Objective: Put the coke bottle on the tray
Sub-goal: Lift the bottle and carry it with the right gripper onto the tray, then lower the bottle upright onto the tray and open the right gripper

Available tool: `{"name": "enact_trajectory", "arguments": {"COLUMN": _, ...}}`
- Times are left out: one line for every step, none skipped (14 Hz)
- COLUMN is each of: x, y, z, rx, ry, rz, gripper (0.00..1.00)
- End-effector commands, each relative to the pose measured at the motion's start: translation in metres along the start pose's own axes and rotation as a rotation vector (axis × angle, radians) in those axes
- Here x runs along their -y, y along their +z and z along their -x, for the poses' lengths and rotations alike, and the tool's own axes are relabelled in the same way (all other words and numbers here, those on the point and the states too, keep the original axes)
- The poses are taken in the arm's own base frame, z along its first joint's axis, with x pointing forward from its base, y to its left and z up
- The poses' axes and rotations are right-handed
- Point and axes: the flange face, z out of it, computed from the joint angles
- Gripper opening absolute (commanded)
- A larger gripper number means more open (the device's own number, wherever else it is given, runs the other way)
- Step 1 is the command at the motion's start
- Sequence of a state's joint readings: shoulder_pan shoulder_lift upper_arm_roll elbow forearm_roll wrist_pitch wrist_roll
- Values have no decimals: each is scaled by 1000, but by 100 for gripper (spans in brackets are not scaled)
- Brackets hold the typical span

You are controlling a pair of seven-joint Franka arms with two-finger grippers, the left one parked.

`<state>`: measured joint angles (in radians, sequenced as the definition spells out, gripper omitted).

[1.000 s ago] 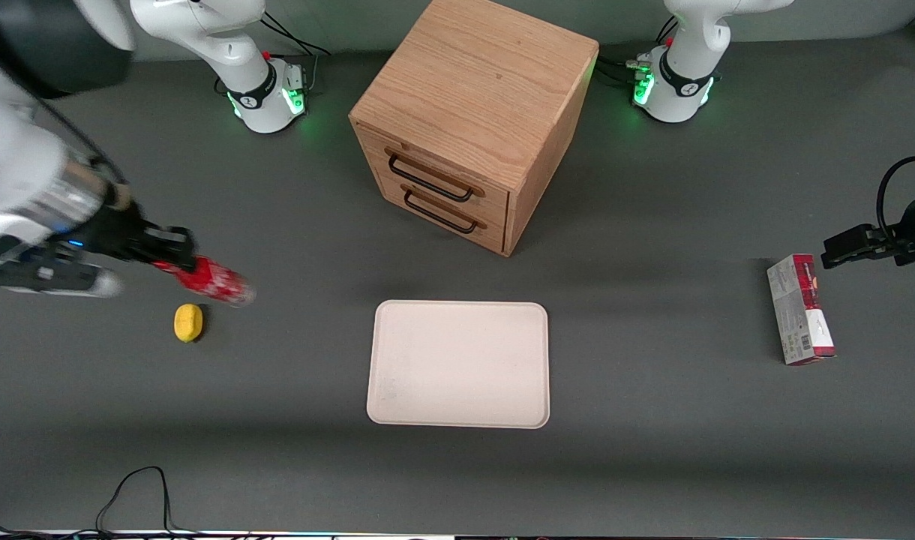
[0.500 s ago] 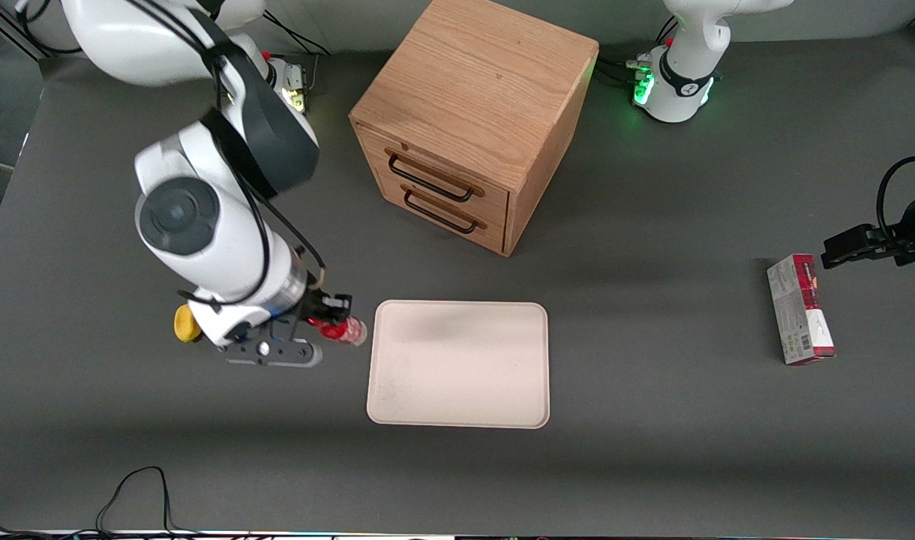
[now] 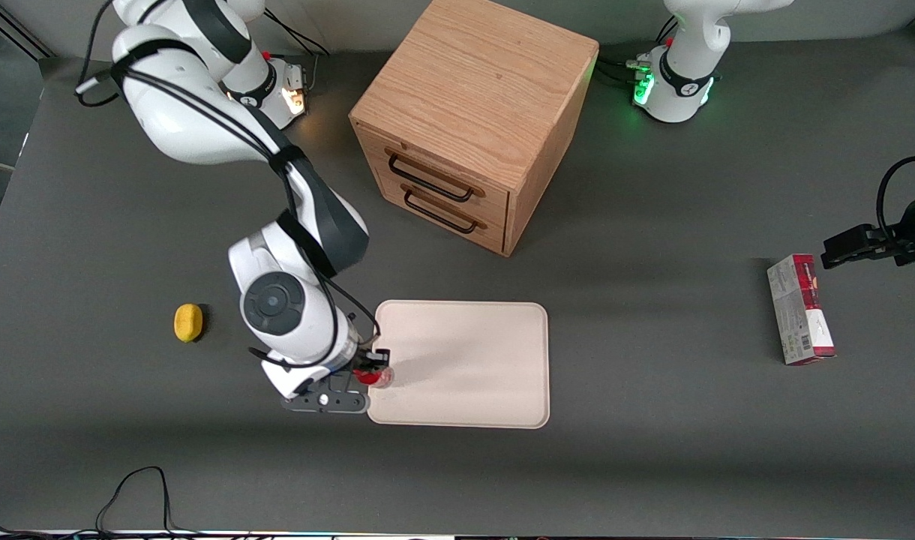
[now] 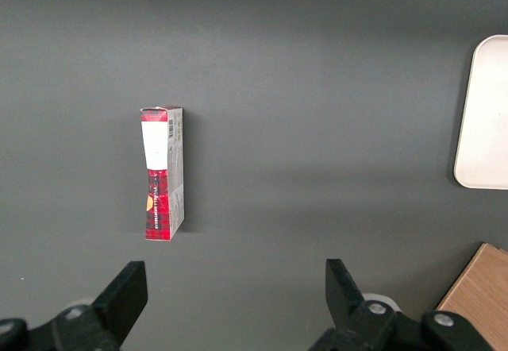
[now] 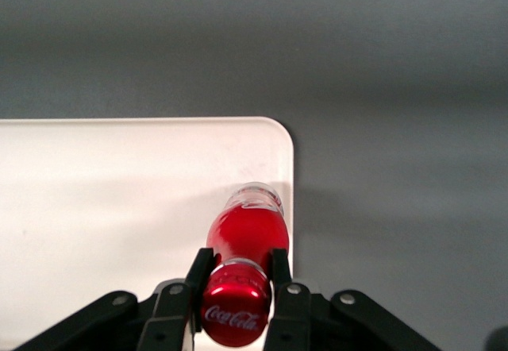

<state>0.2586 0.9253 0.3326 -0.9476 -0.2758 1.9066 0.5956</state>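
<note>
The cream-white tray (image 3: 472,360) lies flat on the grey table, nearer the front camera than the wooden drawer cabinet. My right gripper (image 3: 373,372) is shut on the small red coke bottle (image 3: 375,376), gripping it just below its red cap. It holds the bottle upright over the tray's edge at the working arm's end, near the corner closest to the front camera. In the right wrist view the gripper (image 5: 239,271) has both black fingers against the bottle's (image 5: 246,240) neck, and the clear base is just inside the tray's (image 5: 119,208) rim. I cannot tell whether the base touches the tray.
A wooden two-drawer cabinet (image 3: 472,120) stands farther from the front camera than the tray. A yellow lemon-like object (image 3: 188,322) lies toward the working arm's end. A red-and-grey carton (image 3: 800,309) lies toward the parked arm's end and shows in the left wrist view (image 4: 162,173).
My right arm has carried the bottle from near the yellow object toward the tray and nearer the front camera, and it now hangs over the tray's edge.
</note>
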Motion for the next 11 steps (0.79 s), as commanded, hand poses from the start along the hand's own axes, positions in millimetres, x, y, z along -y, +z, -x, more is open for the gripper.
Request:
{"name": "enact_trajectory", "arguments": {"x": 7, "y": -2, "z": -8, "rx": -49, "ry": 13, "rz": -19, "gripper": 0}}
{"name": "enact_trajectory", "arguments": {"x": 7, "y": 2, "z": -8, "rx": -48, "ry": 13, "rz": -20, "gripper": 0}}
{"name": "enact_trajectory", "arguments": {"x": 6, "y": 3, "z": -8, "rx": -49, "ry": 13, "rz": -18, "gripper": 15}}
{"name": "enact_trajectory", "arguments": {"x": 6, "y": 7, "z": -7, "rx": -52, "ry": 2, "rz": -6, "gripper": 95}}
{"name": "enact_trajectory", "arguments": {"x": 7, "y": 15, "z": -5, "rx": -77, "ry": -13, "rz": 32, "gripper": 100}}
{"name": "enact_trajectory", "arguments": {"x": 8, "y": 21, "z": -2, "rx": -95, "ry": -22, "rz": 76, "gripper": 100}}
{"name": "enact_trajectory", "arguments": {"x": 11, "y": 19, "z": 0, "rx": -107, "ry": -29, "rz": 90, "gripper": 100}}
{"name": "enact_trajectory", "arguments": {"x": 13, "y": 11, "z": 2, "rx": -110, "ry": -32, "rz": 87, "gripper": 100}}
{"name": "enact_trajectory", "arguments": {"x": 12, "y": -5, "z": 6, "rx": -118, "ry": -41, "rz": 88, "gripper": 100}}
{"name": "enact_trajectory", "arguments": {"x": 12, "y": -18, "z": 16, "rx": -108, "ry": -49, "rz": 89, "gripper": 100}}
{"name": "enact_trajectory", "arguments": {"x": 7, "y": -39, "z": 24, "rx": -100, "ry": -45, "rz": 78, "gripper": 100}}
